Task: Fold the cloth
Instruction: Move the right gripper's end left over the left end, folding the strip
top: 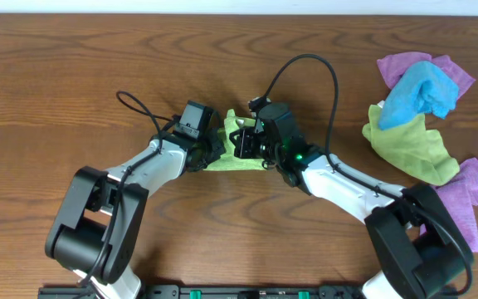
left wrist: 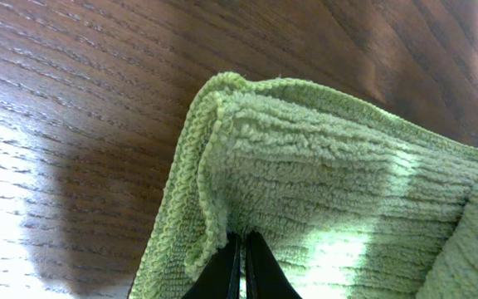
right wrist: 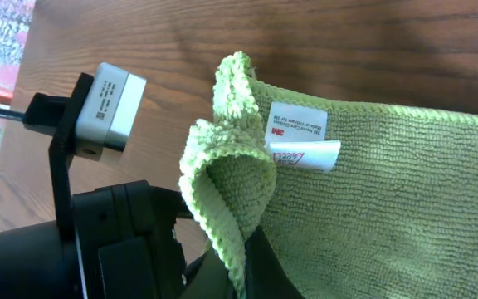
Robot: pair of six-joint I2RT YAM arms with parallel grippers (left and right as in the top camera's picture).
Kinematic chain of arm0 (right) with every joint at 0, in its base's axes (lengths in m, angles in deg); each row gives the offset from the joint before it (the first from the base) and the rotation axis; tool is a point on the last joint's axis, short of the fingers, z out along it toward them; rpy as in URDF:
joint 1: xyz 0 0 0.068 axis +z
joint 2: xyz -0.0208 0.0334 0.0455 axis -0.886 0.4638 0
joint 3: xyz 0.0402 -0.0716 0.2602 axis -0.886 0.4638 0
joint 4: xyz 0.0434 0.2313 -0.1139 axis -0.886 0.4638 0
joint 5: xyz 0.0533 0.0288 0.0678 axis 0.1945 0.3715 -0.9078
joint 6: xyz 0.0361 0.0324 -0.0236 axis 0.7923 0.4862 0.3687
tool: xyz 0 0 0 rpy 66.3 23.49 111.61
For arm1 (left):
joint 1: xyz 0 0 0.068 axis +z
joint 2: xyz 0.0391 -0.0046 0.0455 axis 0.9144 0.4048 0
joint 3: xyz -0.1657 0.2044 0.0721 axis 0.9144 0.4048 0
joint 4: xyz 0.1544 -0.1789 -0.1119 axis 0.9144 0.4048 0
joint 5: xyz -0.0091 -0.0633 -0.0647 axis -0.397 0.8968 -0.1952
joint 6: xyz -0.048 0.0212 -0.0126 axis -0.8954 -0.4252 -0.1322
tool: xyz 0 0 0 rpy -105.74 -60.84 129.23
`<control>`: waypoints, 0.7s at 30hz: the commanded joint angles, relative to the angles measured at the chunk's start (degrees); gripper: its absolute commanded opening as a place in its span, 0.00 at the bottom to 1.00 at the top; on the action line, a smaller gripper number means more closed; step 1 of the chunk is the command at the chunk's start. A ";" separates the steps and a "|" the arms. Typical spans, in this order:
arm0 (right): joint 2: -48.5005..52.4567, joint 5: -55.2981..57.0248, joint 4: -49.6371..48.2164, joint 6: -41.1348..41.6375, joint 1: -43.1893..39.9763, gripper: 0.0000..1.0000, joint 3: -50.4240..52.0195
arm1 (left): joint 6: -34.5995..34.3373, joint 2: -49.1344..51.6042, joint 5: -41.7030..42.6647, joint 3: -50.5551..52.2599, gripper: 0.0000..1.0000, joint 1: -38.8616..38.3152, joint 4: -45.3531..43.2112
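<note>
A light green microfibre cloth (top: 232,159) lies bunched on the wooden table between my two grippers. My left gripper (top: 208,151) is shut on its edge; in the left wrist view the black fingertips (left wrist: 243,249) pinch a folded, hemmed corner of the cloth (left wrist: 322,174). My right gripper (top: 247,143) is shut on the other edge; in the right wrist view its fingers (right wrist: 247,266) clamp a curled fold of the cloth (right wrist: 372,208), which carries a white label (right wrist: 299,137). Both grippers sit close together, almost touching.
A pile of other cloths lies at the right: blue (top: 420,93), purple (top: 446,71), green (top: 409,145) and another purple one (top: 470,199). The left arm's camera mount (right wrist: 98,108) shows close by in the right wrist view.
</note>
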 commanded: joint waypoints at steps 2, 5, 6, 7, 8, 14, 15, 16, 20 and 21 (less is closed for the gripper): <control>0.63 0.83 -0.22 0.52 0.59 0.01 -1.07 | 2.73 1.90 1.51 -2.21 0.06 -0.28 3.43; 0.63 0.83 -0.26 0.52 0.59 0.01 -1.07 | 3.96 0.48 1.44 -4.09 0.06 0.96 7.10; 0.63 0.83 -0.26 0.50 0.59 0.02 -1.07 | 4.13 -0.04 1.42 -4.59 0.06 1.44 8.00; 0.63 0.87 -0.28 0.50 0.59 0.01 -1.07 | 4.11 -0.92 1.38 -5.07 0.06 2.12 8.98; 0.70 1.07 -0.26 0.50 0.59 0.01 -1.07 | 4.11 -1.84 1.25 -5.31 0.06 2.73 9.42; 1.46 1.29 -0.66 0.50 1.01 0.01 -1.07 | 4.11 -7.52 1.27 -5.33 0.06 6.97 9.20; 1.62 1.25 -1.09 0.52 1.31 0.01 -1.07 | 4.11 -8.44 1.29 -5.33 0.06 7.67 9.20; 1.90 1.25 -1.60 0.52 1.62 0.01 -1.07 | 4.11 -9.22 1.27 -5.33 0.06 8.20 9.20; 2.89 1.25 -2.97 0.57 3.32 0.01 -1.07 | 4.11 -12.70 1.22 -5.33 0.06 10.12 9.20; 3.17 1.25 -3.23 0.57 3.76 0.03 -1.09 | 4.13 -13.40 1.16 -5.33 0.06 10.49 9.20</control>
